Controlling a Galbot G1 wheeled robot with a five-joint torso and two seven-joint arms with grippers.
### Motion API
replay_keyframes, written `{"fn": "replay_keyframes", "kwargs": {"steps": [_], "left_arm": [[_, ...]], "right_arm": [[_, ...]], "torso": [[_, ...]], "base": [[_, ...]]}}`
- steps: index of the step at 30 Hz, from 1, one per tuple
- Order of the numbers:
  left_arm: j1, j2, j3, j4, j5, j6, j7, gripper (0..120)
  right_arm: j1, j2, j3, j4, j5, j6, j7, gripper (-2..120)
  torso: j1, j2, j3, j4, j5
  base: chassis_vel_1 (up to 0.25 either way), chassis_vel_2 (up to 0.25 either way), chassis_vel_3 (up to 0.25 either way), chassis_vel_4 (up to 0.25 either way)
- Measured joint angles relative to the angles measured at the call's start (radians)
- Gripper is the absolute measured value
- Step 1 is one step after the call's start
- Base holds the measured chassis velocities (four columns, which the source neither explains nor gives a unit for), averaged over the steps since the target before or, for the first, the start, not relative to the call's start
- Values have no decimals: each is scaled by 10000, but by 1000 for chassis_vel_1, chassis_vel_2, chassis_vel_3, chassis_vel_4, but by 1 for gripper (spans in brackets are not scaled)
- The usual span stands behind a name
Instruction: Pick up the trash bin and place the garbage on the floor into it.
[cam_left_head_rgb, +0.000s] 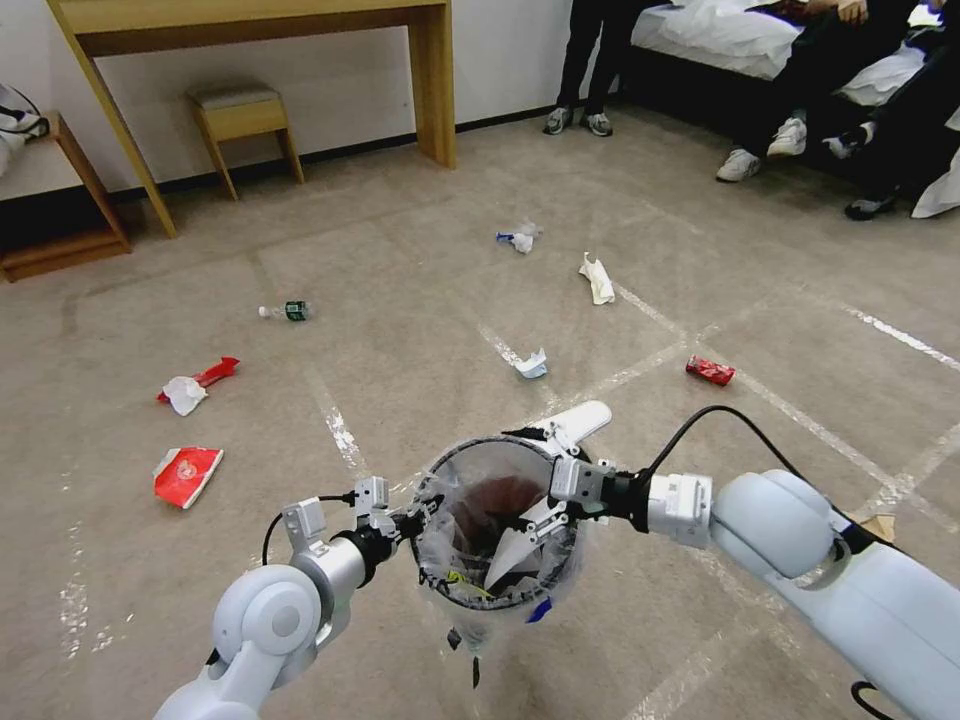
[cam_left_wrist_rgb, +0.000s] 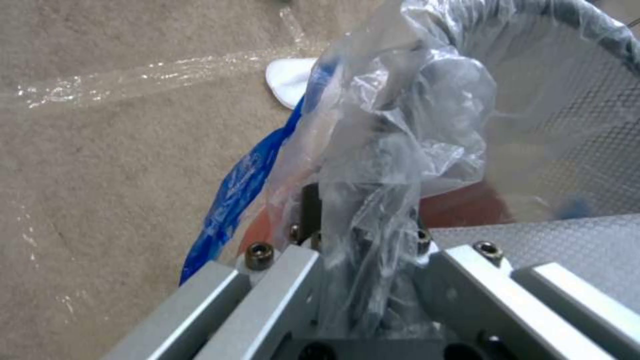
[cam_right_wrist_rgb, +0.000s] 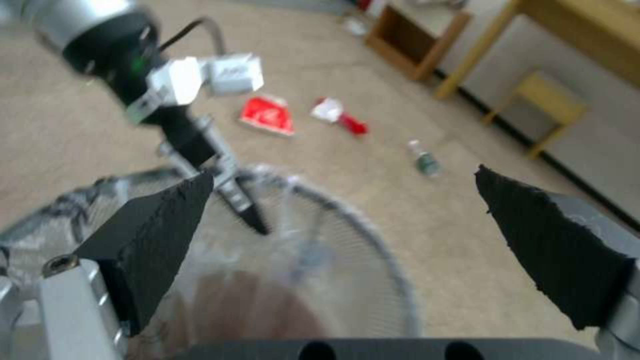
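Left arm reaches in from lower left, forearm level; left gripper (cam_left_head_rgb: 415, 520) clenched on the near-left rim of the bin (cam_left_head_rgb: 440, 585), bag plastic bunched between its fingers (cam_left_wrist_rgb: 313, 210). Bin hangs above the floor (cam_left_head_rgb: 420, 300), just before the robot. Right arm bends in from lower right; right gripper (cam_left_head_rgb: 540, 485) over the bin mouth, fingers (cam_right_wrist_rgb: 153, 235) spread wide, holding nothing. White slipper (cam_left_head_rgb: 580, 420) just beyond the bin. Red packet (cam_left_head_rgb: 187, 473), bottle (cam_left_head_rgb: 287, 311), can (cam_left_head_rgb: 710, 371) lie scattered; no print legible.
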Motion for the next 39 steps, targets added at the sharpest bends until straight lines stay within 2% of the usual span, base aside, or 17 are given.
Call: {"fn": "replay_keyframes", "kwargs": {"steps": [1,4,10,11,12,13,14,16,18,29,39], "left_arm": [[0,0,0,0,0,0,0,1],[-176,-8,28,122,4,-24,3,1],[-45,-47,-82,134,219,-100,93,1],[-23,-48,-104,132,294,-108,126,1],[28,-16,-178,125,554,-174,282,1],[28,-16,-178,125,554,-174,282,1],[72,-2,-211,111,751,-215,391,1],[109,-2,-227,98,911,-268,488,1],[166,-48,-263,41,1311,-398,649,1],[-125,-214,-143,137,1919,-512,806,1],[-191,-333,-75,328,2260,-585,977,1]], "right_arm": [[0,0,0,0,0,0,0,100],[-971,-479,1359,358,656,75,134,100],[-1329,-421,1749,396,1003,241,539,100],[-1379,-277,1786,364,1035,244,688,100],[-1528,346,1928,115,886,257,988,100],[-1528,346,1928,115,886,257,988,100],[-1702,764,2051,-54,749,266,1228,100],[-1797,983,2120,-138,695,280,1333,100],[-2149,1560,2437,-367,524,370,1600,100],[-3660,2838,4032,-894,-264,1088,1712,100],[-4293,3669,5066,-1082,-655,1381,1737,100]], "torso": [[0,0,0,0,0],[0,0,0,-3,0],[0,0,0,1,3],[0,0,0,2,3],[0,0,0,1,1],[0,0,0,1,1],[0,0,0,1,3],[0,0,0,0,3],[0,0,0,2,2],[0,0,0,0,2],[0,0,0,0,2]], "base": [[0,0,0,0],[0,0,0,0],[0,0,0,0],[0,0,0,0],[0,0,0,0],[0,0,0,0],[0,0,0,0],[0,0,0,0],[0,0,0,0],[0,0,0,0],[0,0,0,0]]}}
